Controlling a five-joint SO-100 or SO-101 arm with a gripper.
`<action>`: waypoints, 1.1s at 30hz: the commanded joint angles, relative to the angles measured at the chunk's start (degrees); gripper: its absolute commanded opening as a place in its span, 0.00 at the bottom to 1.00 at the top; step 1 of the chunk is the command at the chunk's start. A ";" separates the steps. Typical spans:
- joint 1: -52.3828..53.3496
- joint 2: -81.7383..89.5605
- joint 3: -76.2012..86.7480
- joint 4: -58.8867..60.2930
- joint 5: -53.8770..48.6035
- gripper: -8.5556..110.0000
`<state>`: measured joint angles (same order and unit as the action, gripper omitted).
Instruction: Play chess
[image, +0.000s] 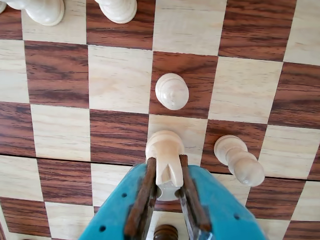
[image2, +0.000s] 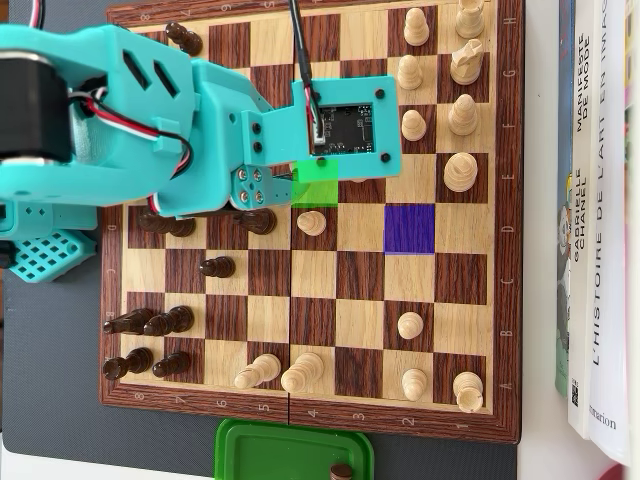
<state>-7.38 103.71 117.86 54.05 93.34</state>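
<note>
Pale pawn (image: 172, 91) beyond gripped piece (image: 165, 155)

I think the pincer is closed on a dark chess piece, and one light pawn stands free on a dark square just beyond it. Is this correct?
Not quite. The piece in the pincer is light, not dark: the wrist view shows a pale wooden chess piece between the two fingers. The rest holds: a light pawn stands free on a dark square just beyond it.
</note>
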 joint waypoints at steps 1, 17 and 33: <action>0.26 -0.18 -2.81 0.09 0.00 0.09; 0.62 -1.05 -2.72 0.09 -0.09 0.09; 0.53 -0.70 -2.72 0.00 -0.09 0.14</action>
<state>-7.47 102.39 117.77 54.05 93.34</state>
